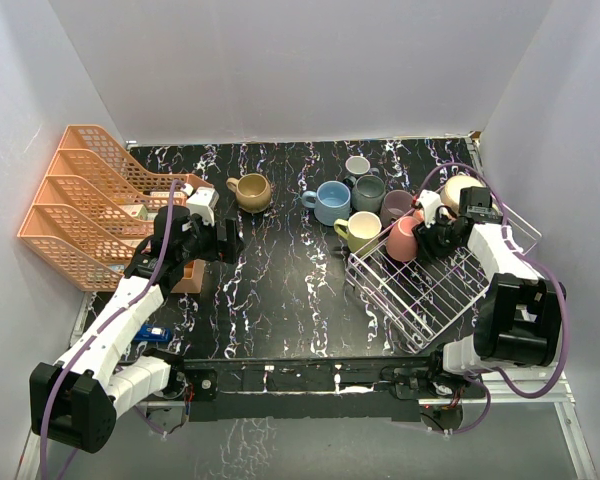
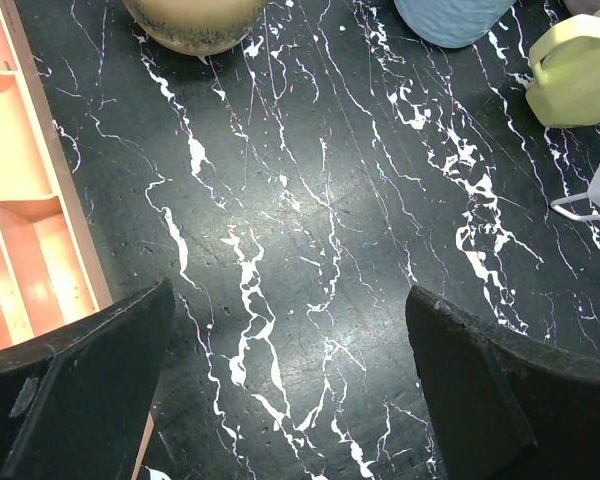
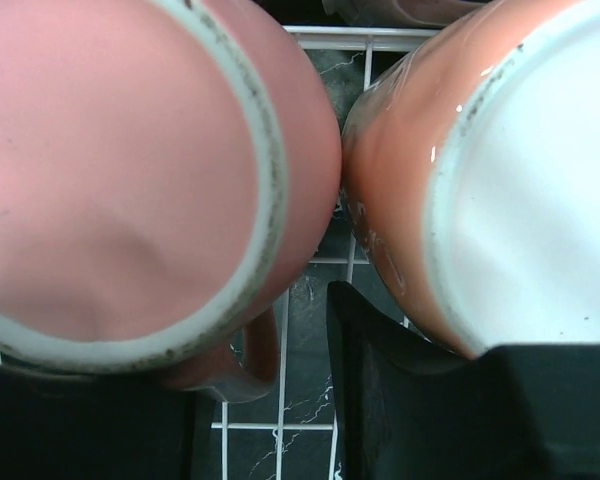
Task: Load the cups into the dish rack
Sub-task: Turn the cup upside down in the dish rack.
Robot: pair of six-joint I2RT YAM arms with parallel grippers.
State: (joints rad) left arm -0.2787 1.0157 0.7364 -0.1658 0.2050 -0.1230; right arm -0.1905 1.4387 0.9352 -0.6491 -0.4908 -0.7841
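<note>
Inside the dish rack [image 1: 430, 300], at its far side: item one, pink mug [image 3: 120, 170]; item two, peach mug [image 3: 510, 180], just beside it, nearly touching. My right claw [image 1: 427, 232] straddles the pink mug's handle [image 3: 248, 358], with one finger [image 3: 400, 400] wedged between the two mugs. The fingers stand apart, but I cannot tell whether they press on anything. Risk, as I judge it: pulling out askew could hook that handle and tip the pink mug, or shove the peach mug against the wires. Left of the rack, not yet loaded: yellow mug [image 1: 360, 230], mauve mug [image 1: 396, 207], grey-teal mug [image 1: 369, 192], blue mug [image 1: 330, 203], small pale mug [image 1: 357, 165], tan mug [image 1: 250, 192]. Left claw [image 2: 290, 292], well left of the rack: wide open, holding nothing.
</note>
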